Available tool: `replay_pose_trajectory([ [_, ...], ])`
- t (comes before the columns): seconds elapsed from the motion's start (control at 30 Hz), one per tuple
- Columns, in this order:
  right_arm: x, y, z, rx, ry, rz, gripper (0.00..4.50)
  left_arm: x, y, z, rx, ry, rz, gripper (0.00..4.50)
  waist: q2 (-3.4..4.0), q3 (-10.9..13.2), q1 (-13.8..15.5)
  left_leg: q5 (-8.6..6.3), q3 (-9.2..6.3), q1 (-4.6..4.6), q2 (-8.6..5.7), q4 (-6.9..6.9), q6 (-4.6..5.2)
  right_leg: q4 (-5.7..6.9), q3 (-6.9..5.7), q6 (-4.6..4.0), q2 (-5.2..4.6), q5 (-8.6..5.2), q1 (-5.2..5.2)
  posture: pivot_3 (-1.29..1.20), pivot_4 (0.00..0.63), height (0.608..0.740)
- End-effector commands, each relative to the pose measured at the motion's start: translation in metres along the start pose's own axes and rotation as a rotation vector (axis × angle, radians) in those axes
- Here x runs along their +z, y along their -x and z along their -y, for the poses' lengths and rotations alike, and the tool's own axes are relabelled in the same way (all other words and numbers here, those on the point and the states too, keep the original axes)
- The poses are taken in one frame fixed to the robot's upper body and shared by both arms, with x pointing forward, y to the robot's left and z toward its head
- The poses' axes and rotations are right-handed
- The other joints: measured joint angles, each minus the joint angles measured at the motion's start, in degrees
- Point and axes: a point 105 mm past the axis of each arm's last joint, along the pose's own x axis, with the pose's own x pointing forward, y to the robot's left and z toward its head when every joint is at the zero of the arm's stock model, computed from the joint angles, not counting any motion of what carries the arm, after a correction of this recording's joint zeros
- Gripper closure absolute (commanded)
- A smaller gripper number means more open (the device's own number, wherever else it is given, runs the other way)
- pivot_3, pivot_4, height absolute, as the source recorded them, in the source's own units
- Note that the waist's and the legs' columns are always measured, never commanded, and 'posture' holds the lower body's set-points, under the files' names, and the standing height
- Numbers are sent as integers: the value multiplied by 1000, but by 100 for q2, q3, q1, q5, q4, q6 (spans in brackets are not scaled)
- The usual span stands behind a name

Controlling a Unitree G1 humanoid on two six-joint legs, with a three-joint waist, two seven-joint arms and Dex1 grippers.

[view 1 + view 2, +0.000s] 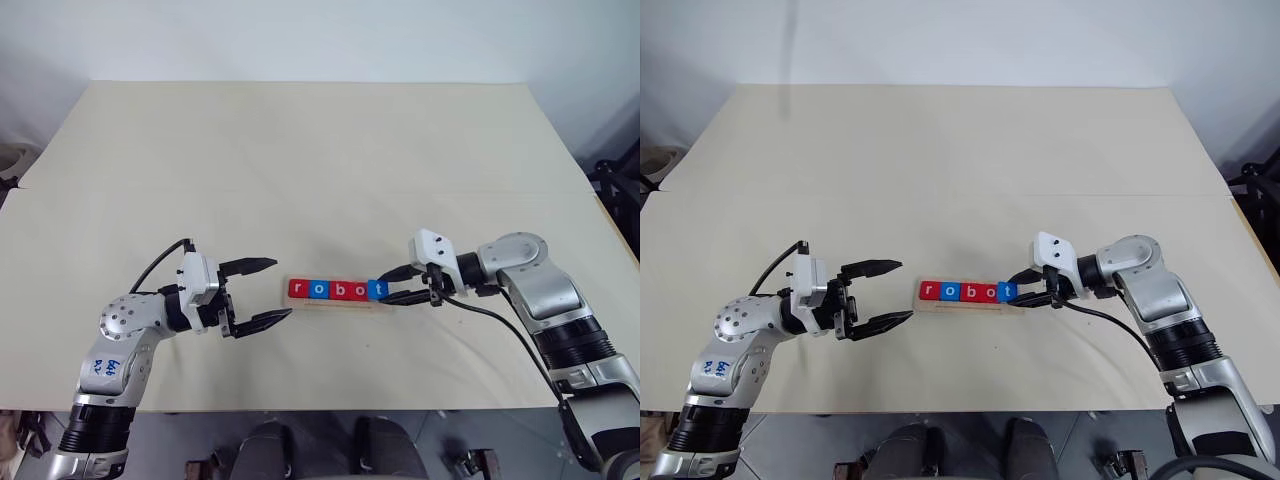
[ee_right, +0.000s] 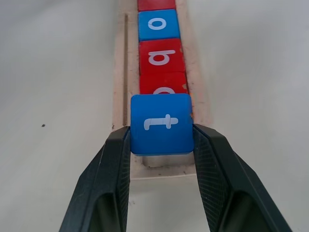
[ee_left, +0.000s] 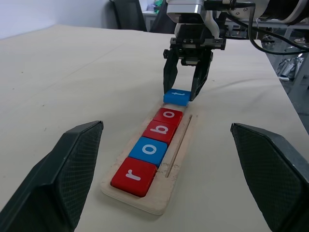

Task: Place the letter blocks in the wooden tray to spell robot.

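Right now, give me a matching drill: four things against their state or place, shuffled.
1. blue square t block
2. red square r block
3. left pincer
4. pale wooden tray

A. open, holding nothing
B. holds four tiles
C. clamped in the right pincer
D. tray end nearest the left pincer

Pairs: 1-C, 2-D, 3-A, 4-B

You are looking down on 1 broad, pale beige table (image 1: 300, 150), its matte top evenly lit with only soft shadows. Behind its far edge you have a plain white wall (image 1: 300, 40). Off the table's right side sits dark equipment (image 1: 620, 180) you can't make out clearly. Below the near edge you see grey floor (image 1: 450, 440). In the left wrist view, a dark chair (image 3: 128, 14) stands beyond the table.
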Motion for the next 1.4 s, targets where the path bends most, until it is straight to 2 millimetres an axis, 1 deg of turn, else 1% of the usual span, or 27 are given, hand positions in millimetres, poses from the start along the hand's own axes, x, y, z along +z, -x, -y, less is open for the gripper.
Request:
replay_pose_trajectory([
  [0.03, 6, 4, 4, -4, 19, 6, 3037, 5, 2, 0, 13, -20, 19, 0, 0, 0, 1, 0, 0, 0, 0, 0, 0, 0, 0, 0, 0, 0, 0, 0, 150, 740],
  [0.07, 7, 3, 3, 1, 16, 11, 2302, 5, 2, 0, 14, -20, 20, 0, 0, 0, -1, 0, 0, 0, 0, 0, 0, 0, 0, 0, 0, 0, 0, 0, 150, 740],
  [0.23, 7, 3, 3, -5, 11, 17, 565, 5, 2, 0, 16, -20, 20, 0, 0, 0, -4, 0, 0, 0, 0, 0, 0, 0, 0, 0, 0, 0, 0, 0, 150, 740],
  [0.3, 8, 5, 4, -16, 12, 22, 17, 5, 2, 1, 16, -20, 20, 0, 0, 0, -4, 0, 0, 0, 0, 0, 0, 0, 0, 0, 0, 0, 0, 0, 150, 740],
  [0.4, 9, 12, 5, -36, 24, 26, 17, 5, 2, 1, 18, -19, 19, 0, 0, 0, -3, 0, 0, 0, 0, 0, 0, 0, 0, 0, 0, 0, 0, 0, 150, 740],
  [0.53, 8, 23, 2, -41, 25, 29, 17, 4, 3, 2, 18, -18, 18, 0, 0, 0, 10, 0, 0, 0, 0, 0, 0, -1, 0, 0, -1, 0, 0, 0, 150, 740],
  [0.57, 7, 25, 1, -40, 13, 27, 413, 4, 3, 2, 18, -17, 18, 0, 0, 0, 9, 0, 0, 0, -1, 0, 0, -1, 0, 0, -1, 0, 0, 0, 150, 740],
  [0.6, 6, 27, -1, -35, 4, 24, 645, 4, 3, 2, 18, -17, 18, 0, 0, 0, 8, 0, 0, 0, -1, 0, 0, -1, 0, 0, -1, 0, 0, 0, 150, 740],
  [0.7, 0, 31, -10, -10, -20, 10, 1606, 3, 4, 2, 18, -15, 16, 0, 0, 0, 7, 0, 0, 0, 0, 0, 0, 0, 0, 0, 0, 0, 1, 0, 150, 740],
  [0.73, -2, 31, -12, -8, -27, 7, 1989, 3, 4, 2, 18, -15, 16, 0, 0, 0, 6, 0, 0, 0, 0, 0, 0, -1, 0, 0, 0, 0, 1, 0, 150, 740],
  [0.87, -11, 30, -16, -8, -54, -4, 3395, 3, 3, 1, 19, -14, 17, 0, 0, 0, 6, 0, 0, 1, 0, 0, 0, 0, 0, 0, 0, 0, 0, 0, 150, 740],
  [0.97, -11, 26, -15, -19, -55, 3, 4467, 3, 2, 1, 18, -14, 18, 0, 0, 0, 3, 0, 0, 0, 0, 0, 0, 0, 0, 0, 0, 0, 0, 0, 150, 740],
  [1.13, -7, 18, -12, -28, -71, 26, 4491, 3, 2, 1, 18, -14, 17, 0, 0, 0, 4, 0, 0, 0, 0, 0, 0, 0, 0, 0, 0, 0, 0, 0, 150, 740],
  [1.3, -7, 13, -14, -24, -81, 26, 4491, 3, 4, 1, 23, -14, 14, 0, 0, 0, 12, 0, 0, 0, 0, 0, 0, 0, 0, 0, -1, 0, 1, 0, 150, 740],
  [1.4, -7, 12, -11, -47, -83, 25, 4491, 4, 4, 1, 25, -14, 14, 0, 0, 0, 6, 0, 0, 0, 0, 0, 0, 0, 0, 0, 0, 0, 1, 0, 150, 740],
])
